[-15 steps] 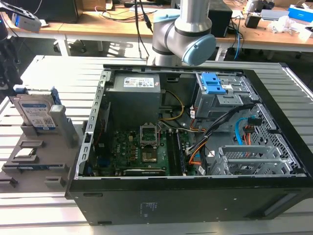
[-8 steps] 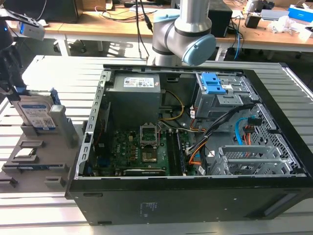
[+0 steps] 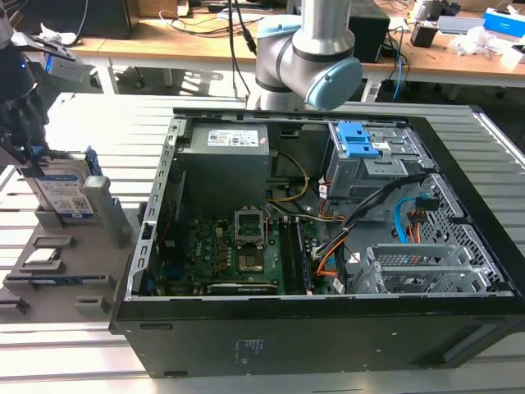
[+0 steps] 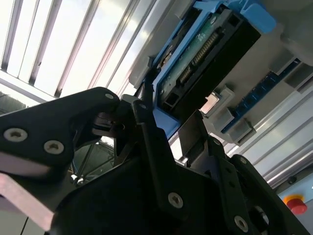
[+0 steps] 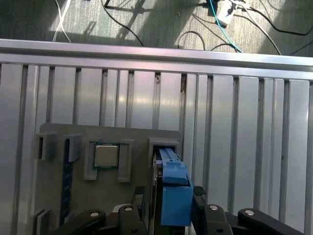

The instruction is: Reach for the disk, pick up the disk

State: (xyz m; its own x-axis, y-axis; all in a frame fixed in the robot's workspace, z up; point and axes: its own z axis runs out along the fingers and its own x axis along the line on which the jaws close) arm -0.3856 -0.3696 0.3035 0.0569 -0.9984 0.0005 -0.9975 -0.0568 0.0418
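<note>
My hand (image 5: pixel 168 193) is open around the disk (image 5: pixel 171 164), with its blue bracket (image 5: pixel 174 198) right between my fingers in the first wrist view. Second wrist view shows its connector edge (image 4: pixel 205 49) instead; exterior view shows it upright in the grey holder (image 3: pixel 57 271) under my hand.

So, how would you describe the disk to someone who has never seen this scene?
Start at the open black computer case; at the exterior view's left of it lies a grey parts tray. The disk stands on edge in a slot of that tray. It is a silver slab with a white-and-blue label and a blue bracket, unlike the small square grey chip lying flat nearby.
</note>
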